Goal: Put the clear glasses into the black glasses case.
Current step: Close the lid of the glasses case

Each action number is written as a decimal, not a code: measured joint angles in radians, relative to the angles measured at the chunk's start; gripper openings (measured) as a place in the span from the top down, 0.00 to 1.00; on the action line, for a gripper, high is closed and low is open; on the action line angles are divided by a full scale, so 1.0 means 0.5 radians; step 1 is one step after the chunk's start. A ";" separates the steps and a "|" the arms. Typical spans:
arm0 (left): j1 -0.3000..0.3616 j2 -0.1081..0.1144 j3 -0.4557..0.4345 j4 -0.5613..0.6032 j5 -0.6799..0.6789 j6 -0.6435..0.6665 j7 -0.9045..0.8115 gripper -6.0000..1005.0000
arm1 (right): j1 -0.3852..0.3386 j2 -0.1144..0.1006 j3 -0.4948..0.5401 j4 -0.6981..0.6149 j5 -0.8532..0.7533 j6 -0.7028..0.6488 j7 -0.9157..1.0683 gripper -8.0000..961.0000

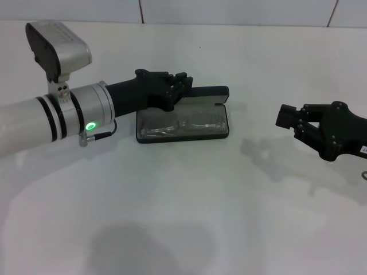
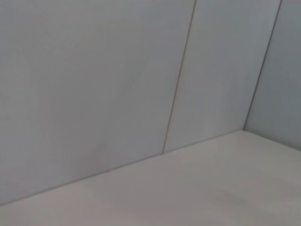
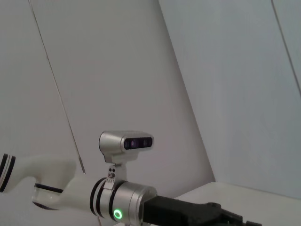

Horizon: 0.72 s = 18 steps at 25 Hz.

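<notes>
Currently, scene status as follows:
Bench: white bench [image 1: 189, 195] carrying all items; white panelled wall [image 2: 94, 84] behind it
Black glasses case: black glasses case [image 1: 221, 133] lying open on the bench, centre of the head view, tray toward the robot, lid [image 1: 209, 91] raised at the far edge
Clear glasses: clear glasses [image 1: 182, 124] lying inside the tray of the case, spanning most of its length, lens and temples within the rim
Left hand: left hand [image 1: 179, 87] extended over the far left part of the case, at the lid edge, fingers [image 1: 172, 86] bunched close together; contact with the lid cannot be confirmed; nothing seen held
Left arm: silver forearm [image 1: 34, 123] with a lit green ring indicator [image 1: 90, 126] and a grey wrist camera [image 1: 57, 48] on top; also visible in the right wrist view [image 3: 117, 200]
Right hand: right hand [image 1: 289, 121] hovering above the bench, well to the right of the case, fingers [image 1: 285, 116] nearly closed, holding nothing
Left wrist view: shows only wall panels and bench surface
</notes>
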 joint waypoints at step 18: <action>0.031 -0.008 0.049 -0.224 -0.044 -0.016 0.085 0.73 | 0.029 0.000 0.003 0.019 0.006 0.060 0.004 0.89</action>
